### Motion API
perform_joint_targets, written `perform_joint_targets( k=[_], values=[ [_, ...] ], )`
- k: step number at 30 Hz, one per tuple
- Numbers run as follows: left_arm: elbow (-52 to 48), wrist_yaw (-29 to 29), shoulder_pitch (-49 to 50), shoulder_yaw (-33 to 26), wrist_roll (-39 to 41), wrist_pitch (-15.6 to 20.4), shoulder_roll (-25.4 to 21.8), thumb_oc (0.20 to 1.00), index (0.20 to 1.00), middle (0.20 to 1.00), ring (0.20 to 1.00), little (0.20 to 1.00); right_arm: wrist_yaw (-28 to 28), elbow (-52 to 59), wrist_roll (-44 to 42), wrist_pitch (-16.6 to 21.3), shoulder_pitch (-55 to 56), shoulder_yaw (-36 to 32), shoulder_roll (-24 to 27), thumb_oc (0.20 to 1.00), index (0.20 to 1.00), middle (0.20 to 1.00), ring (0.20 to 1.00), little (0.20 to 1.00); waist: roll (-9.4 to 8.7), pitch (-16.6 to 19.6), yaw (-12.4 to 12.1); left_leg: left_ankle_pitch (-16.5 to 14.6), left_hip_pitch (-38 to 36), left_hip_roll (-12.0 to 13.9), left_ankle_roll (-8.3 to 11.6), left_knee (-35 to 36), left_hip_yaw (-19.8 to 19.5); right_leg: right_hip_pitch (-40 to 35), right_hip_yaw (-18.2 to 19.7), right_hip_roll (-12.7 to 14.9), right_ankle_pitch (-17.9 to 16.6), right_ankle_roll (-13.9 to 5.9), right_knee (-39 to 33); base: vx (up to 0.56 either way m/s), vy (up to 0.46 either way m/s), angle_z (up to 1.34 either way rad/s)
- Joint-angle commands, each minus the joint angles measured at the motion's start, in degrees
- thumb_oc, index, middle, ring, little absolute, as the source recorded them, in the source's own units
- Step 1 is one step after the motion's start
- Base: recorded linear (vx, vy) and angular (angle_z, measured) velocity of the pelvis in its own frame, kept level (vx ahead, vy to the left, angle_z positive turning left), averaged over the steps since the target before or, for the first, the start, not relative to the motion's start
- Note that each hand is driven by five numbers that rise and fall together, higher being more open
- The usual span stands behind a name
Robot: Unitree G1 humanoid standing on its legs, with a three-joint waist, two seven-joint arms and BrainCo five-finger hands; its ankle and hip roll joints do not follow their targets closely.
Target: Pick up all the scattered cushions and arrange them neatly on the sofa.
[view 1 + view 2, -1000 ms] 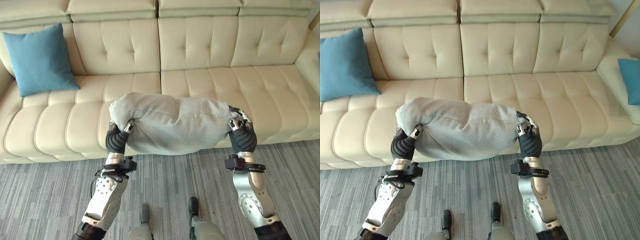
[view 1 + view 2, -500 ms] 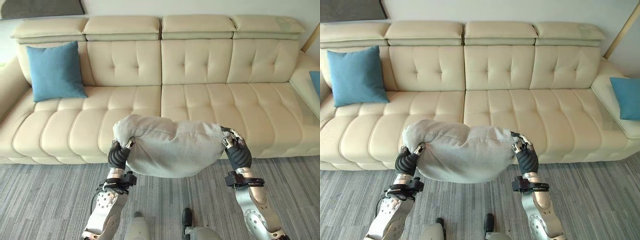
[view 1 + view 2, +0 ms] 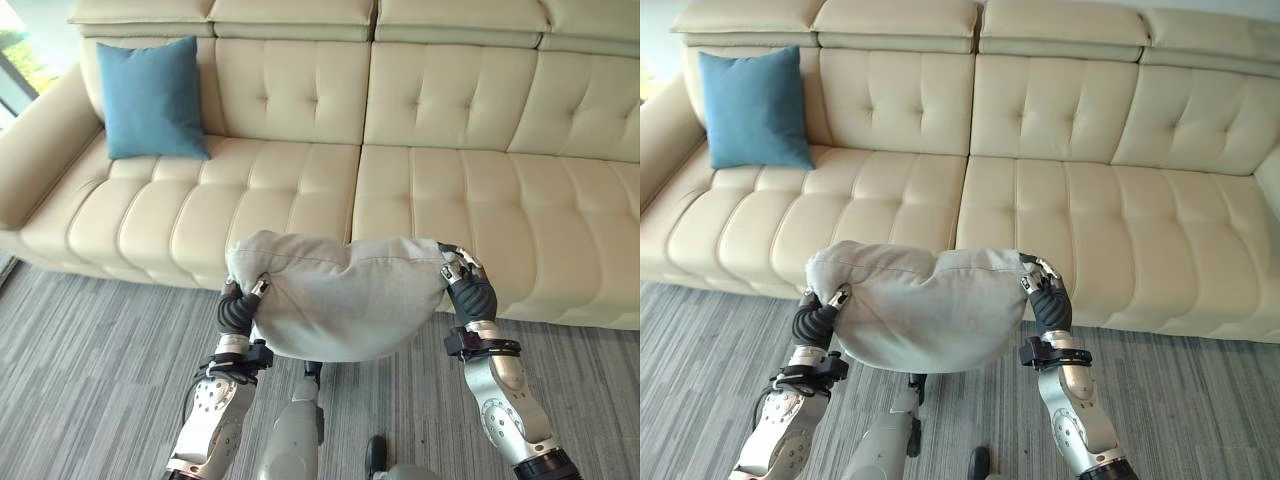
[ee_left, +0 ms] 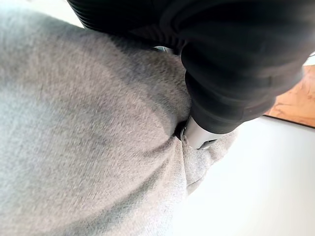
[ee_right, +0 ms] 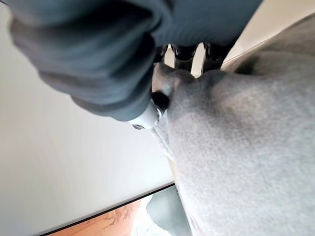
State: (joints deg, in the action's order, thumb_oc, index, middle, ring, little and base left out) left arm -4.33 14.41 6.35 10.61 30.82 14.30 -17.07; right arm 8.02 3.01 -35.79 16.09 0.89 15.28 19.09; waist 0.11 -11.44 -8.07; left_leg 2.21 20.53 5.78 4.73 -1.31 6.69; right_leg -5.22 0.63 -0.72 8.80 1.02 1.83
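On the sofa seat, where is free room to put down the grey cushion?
The sofa seat is bare from right of the blue cushion, which leans in the corner by the armrest, across the middle seam to the view's right edge. The left hand and right hand hold the grey cushion before the middle.

Lighting: bright, even and soft; daylight enters at the far left past the sofa arm. Glare: mild sheen on the cream leather seat. Shadows: faint along the sofa base on the grey carpet. Focus: wrist views blurred; grey cushion soft.
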Motion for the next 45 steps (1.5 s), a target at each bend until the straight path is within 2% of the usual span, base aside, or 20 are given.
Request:
perform_joint_targets(
  k=[1,4,7,9,11,13,17,20,24,27,30,33,34,35,36,39,41,43,44,45],
  values=[
    [-9.24,-2.99,-3.05,1.48,-1.63,4.93,-3.07,0.200,0.200,0.200,0.200,0.200,-3.23,8.45,3.07,3.13,-2.89,-0.09,-2.21,0.200,0.200,0.200,0.200,0.200,-3.45,5.96,1.98,11.67,-0.18,-1.82,-0.14,3.97,0.56,-8.03,-1.40,5.18,5.07,-6.69,-1.60,0.30,0.180,-0.47],
    [-9.30,-3.57,-2.27,0.97,-1.82,4.40,-4.38,0.200,0.200,0.200,0.200,0.200,-3.71,8.25,3.78,2.48,-3.11,-0.17,-3.16,0.200,0.200,0.200,0.200,0.200,-5.24,7.78,2.16,8.93,-1.79,-3.74,-2.10,3.62,1.61,-6.18,-1.51,7.58,2.91,-9.12,1.88,0.27,0.168,-0.12],
    [-9.46,-3.64,-2.13,0.28,-2.16,4.21,-4.89,0.200,0.200,0.200,0.200,0.200,-4.28,8.22,4.47,2.31,-2.77,-0.41,-3.65,0.200,0.200,0.200,0.200,0.200,-6.03,8.19,2.49,6.32,-3.67,-5.22,-4.00,3.95,2.08,-2.98,-1.79,8.84,-1.81,-11.27,8.43,0.15,0.144,0.03],
    [-9.50,-3.60,-2.22,0.18,-2.27,4.23,-4.93,0.200,0.200,0.200,0.200,0.200,-4.49,8.30,4.61,2.30,-2.81,-0.35,-3.89,0.200,0.200,0.200,0.200,0.200,-6.05,8.00,2.68,5.46,-4.51,-5.46,-4.71,4.17,2.28,-1.34,-1.81,9.18,-3.87,-12.11,12.07,0.09,0.108,-0.01],
    [-9.31,-3.25,-2.77,-0.26,-3.22,4.43,-4.70,0.200,0.200,0.200,0.200,0.200,-5.18,8.17,4.91,2.29,-2.15,-0.29,-4.81,0.200,0.200,0.200,0.200,0.200,-5.43,7.23,3.40,3.12,-8.24,-5.80,-5.97,4.89,2.31,3.65,-3.93,10.02,-9.93,-13.95,22.12,0.12,0.134,-0.01],
    [-9.35,-3.35,-3.00,-0.34,-3.42,4.79,-4.53,0.200,0.200,0.200,0.200,0.200,-5.54,8.11,4.88,2.27,-1.56,-0.35,-5.05,0.200,0.200,0.200,0.200,0.200,-4.38,6.56,4.08,1.90,-10.84,-5.63,-6.16,5.64,1.83,6.90,-6.08,10.80,-10.61,-13.27,23.76,0.15,0.077,-0.05],
    [-9.37,-4.16,-3.05,0.01,-2.90,4.82,-4.12,0.200,0.200,0.200,0.200,0.200,-6.02,8.23,3.68,2.28,-0.84,-1.38,-4.85,0.200,0.200,0.200,0.200,0.200,-2.05,4.86,6.09,0.31,-14.03,-5.02,-5.56,6.11,-0.47,11.82,-9.11,9.63,-3.23,-10.02,16.94,0.21,0.007,0.13],
    [-9.59,-4.92,-2.60,0.14,-2.79,4.60,-3.93,0.200,0.200,0.200,0.200,0.200,-5.99,8.49,3.06,2.41,-0.25,-2.02,-4.78,0.200,0.200,0.200,0.200,0.200,-2.15,3.51,7.57,-1.11,-16.89,-5.65,-5.29,6.31,-1.79,14.64,-7.85,8.00,-6.19,-10.12,6.52,0.19,-0.068,0.30],
    [-9.68,-5.00,-2.45,-0.59,-3.68,4.63,-3.54,0.200,0.200,0.200,0.200,0.200,-6.00,8.36,2.82,2.56,0.14,-2.11,-5.04,0.200,0.200,0.200,0.200,0.200,-2.43,2.01,8.85,-3.31,-20.42,-5.74,-4.44,6.31,-2.60,19.26,-9.76,7.68,-11.55,-11.64,-1.60,0.19,-0.081,0.28],
    [-9.52,-5.06,-2.44,-1.19,-4.29,4.97,-3.09,0.200,0.200,0.200,0.200,0.200,-6.15,7.84,3.11,2.46,0.37,-1.96,-5.31,0.200,0.200,0.200,0.200,0.200,-2.64,1.78,9.13,-4.53,-21.97,-5.94,-4.04,6.31,-2.65,20.43,-11.29,7.62,-13.06,-12.09,-3.76,0.22,-0.100,0.38],
    [-8.76,-5.61,-1.85,-1.12,-4.31,5.50,-1.53,0.200,0.200,0.200,0.200,0.200,-7.00,7.31,2.61,2.34,1.89,-2.42,-4.95,0.200,0.200,0.200,0.200,0.200,-3.47,4.18,10.00,-7.98,-25.94,-6.40,-3.61,6.31,-3.60,17.25,-11.17,7.23,-16.02,-11.12,-6.62,0.40,-0.166,0.22],
    [-8.58,-5.62,-1.43,-0.97,-4.04,5.31,-1.00,0.200,0.200,0.200,0.200,0.200,-7.13,7.19,1.95,2.40,2.34,-2.62,-4.33,0.200,0.200,0.200,0.200,0.200,-2.98,4.96,10.31,-9.28,-27.37,-5.19,-2.99,5.61,-3.99,15.45,-11.11,6.47,-15.69,-10.42,-6.52,0.24,-0.120,0.06],
    [-8.44,-5.58,-1.45,-0.97,-3.88,5.26,-0.76,0.200,0.200,0.200,0.200,0.200,-7.23,7.14,1.55,2.53,2.48,-2.71,-4.15,0.200,0.200,0.200,0.200,0.200,-2.92,5.25,10.47,-10.28,-27.30,-4.45,-2.40,3.42,-4.07,14.59,-11.10,6.18,-15.06,-9.96,-6.42,0.30,-0.219,-0.11],
    [-8.21,-5.69,-1.73,-0.91,-3.56,5.32,-0.48,0.200,0.200,0.200,0.200,0.200,-7.35,7.07,0.71,2.71,2.47,-2.88,-3.64,0.200,0.200,0.200,0.200,0.200,-2.72,5.02,10.45,-10.98,-25.37,-3.53,-0.97,-3.74,-4.04,12.44,-11.62,5.86,-13.28,-8.88,-6.39,0.21,-0.165,-0.08],
    [-8.20,-5.70,-1.77,-0.90,-3.56,5.33,-0.47,0.200,0.200,0.200,0.200,0.200,-7.36,7.05,0.69,2.72,2.44,-2.90,-3.63,0.200,0.200,0.200,0.200,0.200,-2.68,4.96,10.52,-11.28,-25.10,-3.47,-0.93,-4.31,-4.15,12.40,-11.72,5.83,-13.25,-8.84,-6.37,0.14,-0.154,-0.05],
    [-7.86,-4.63,-2.73,-1.12,-3.06,5.75,-0.33,0.200,0.200,0.200,0.200,0.200,-6.99,7.16,-0.08,2.99,1.36,-2.87,-2.49,0.200,0.200,0.200,0.200,0.200,-3.52,3.22,9.85,-6.63,-17.18,-4.25,0.90,-19.74,-6.03,9.93,-11.82,6.19,-11.53,-6.66,-6.04,0.06,-0.102,0.15],
    [-7.57,-4.20,-2.82,-1.45,-3.06,5.92,-0.14,0.200,0.200,0.200,0.200,0.200,-6.72,7.03,-0.10,2.69,1.07,-2.72,-2.17,0.200,0.200,0.200,0.200,0.200,-4.11,2.82,9.38,-5.49,-14.46,-3.79,1.05,-22.67,-5.52,8.51,-11.86,6.62,-10.26,-6.05,-5.98,0.12,-0.056,-0.02],
    [-7.36,-3.94,-2.76,-1.78,-2.48,5.81,0.22,0.200,0.200,0.200,0.200,0.200,-6.64,7.05,0.08,2.67,0.57,-2.41,-2.03,0.200,0.200,0.200,0.200,0.200,-4.53,2.80,8.94,-6.50,-12.65,-1.56,0.49,-19.17,-3.92,7.43,-11.99,7.24,-9.25,-6.35,-6.01,0.23,0.018,-0.15],
    [-6.97,-3.47,-2.71,-1.47,-2.68,5.49,0.27,0.200,0.200,0.200,0.200,0.200,-5.98,6.83,0.52,2.89,0.04,-2.25,-1.90,0.200,0.200,0.200,0.200,0.200,-4.40,3.05,8.29,-6.21,-13.18,0.38,0.19,-12.21,-3.85,6.60,-11.87,7.30,-8.55,-6.85,-6.07,0.27,0.107,0.15],
    [-6.65,-3.06,-2.92,-1.28,-2.83,5.39,0.27,0.200,0.200,0.200,0.200,0.200,-5.61,6.59,0.72,2.97,-0.42,-2.15,-1.73,0.200,0.200,0.200,0.200,0.200,-3.90,3.01,7.84,-3.36,-12.56,1.42,0.60,-7.69,-4.65,6.16,-11.76,6.96,-8.16,-7.07,-6.15,0.21,0.087,0.27]
  ],
)
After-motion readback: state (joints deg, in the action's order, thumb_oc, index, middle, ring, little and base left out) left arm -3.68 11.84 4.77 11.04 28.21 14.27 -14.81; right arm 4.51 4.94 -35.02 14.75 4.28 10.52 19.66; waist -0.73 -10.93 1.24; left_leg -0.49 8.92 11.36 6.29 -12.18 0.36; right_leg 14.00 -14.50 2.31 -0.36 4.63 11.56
